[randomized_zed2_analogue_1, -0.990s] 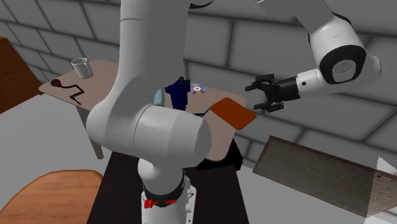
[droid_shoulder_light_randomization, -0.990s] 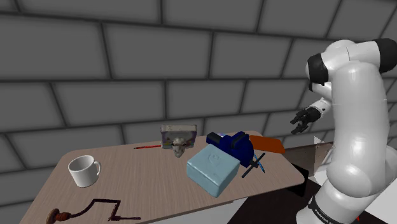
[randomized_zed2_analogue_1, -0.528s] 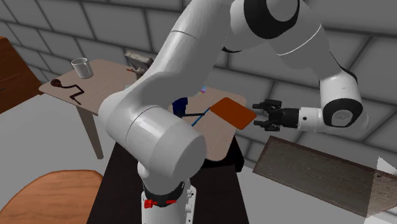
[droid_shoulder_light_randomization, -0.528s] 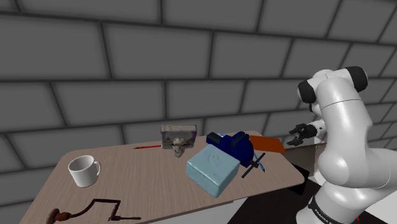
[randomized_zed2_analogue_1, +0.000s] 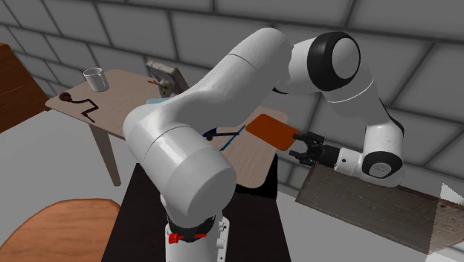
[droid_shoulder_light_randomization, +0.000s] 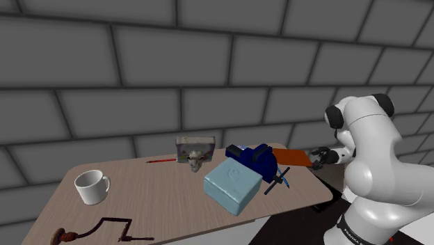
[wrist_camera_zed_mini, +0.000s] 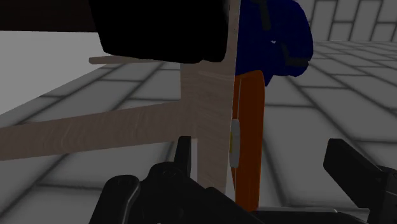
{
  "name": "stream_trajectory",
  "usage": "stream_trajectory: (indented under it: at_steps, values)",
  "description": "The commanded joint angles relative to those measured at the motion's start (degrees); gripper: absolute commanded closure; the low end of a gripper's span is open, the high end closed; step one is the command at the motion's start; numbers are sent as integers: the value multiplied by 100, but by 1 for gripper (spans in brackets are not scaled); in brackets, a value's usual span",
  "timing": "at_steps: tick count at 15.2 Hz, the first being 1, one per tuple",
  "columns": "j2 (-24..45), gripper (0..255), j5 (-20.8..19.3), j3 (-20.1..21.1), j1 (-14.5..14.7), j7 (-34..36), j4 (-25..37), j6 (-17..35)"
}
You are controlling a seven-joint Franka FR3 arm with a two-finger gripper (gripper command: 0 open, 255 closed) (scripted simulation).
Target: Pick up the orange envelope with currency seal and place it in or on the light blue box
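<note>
Wrist view has the orange envelope (wrist_camera_zed_mini: 249, 146) edge-on between the two black fingers of the gripper (wrist_camera_zed_mini: 261, 153). The fingers stand wide apart with nothing in their hold, and neither one touches the envelope. A small pale-yellow seal (wrist_camera_zed_mini: 233, 141) shows along the envelope's edge on the side next to the table (wrist_camera_zed_mini: 207, 108). The table's pale wooden edge also lies between the fingers, just beside the envelope. The envelope's long axis runs straight away from the gripper: its near short end faces the fingertips and its far end points toward the dark blue vise (wrist_camera_zed_mini: 280, 38) beyond. In the second exterior view the envelope lies on the table corner nearest the gripper and overhangs the edge, with the fingertips just beside the overhanging end. In the shoulder view the light blue box (droid_shoulder_light_randomization: 233, 184) rests on the table past the vise from the gripper, close against the vise. Farther from the gripper stand a small skull (droid_shoulder_light_randomization: 196, 161) in front of a grey frame (droid_shoulder_light_randomization: 195, 146), a red pencil (droid_shoulder_light_randomization: 161, 160) and a white mug (droid_shoulder_light_randomization: 92, 186). A hand drill (droid_shoulder_light_randomization: 97, 228) lies farthest away.
</note>
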Motion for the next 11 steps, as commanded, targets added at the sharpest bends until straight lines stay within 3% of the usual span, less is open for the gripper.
stream_trajectory:
  at_steps: [1,4,11]
  values:
    - [-67,0,33,22,115,-40,-185,71]
    - [-201,0,85,46,329,-105,-510,212]
    - [-201,0,85,46,329,-105,-510,212]
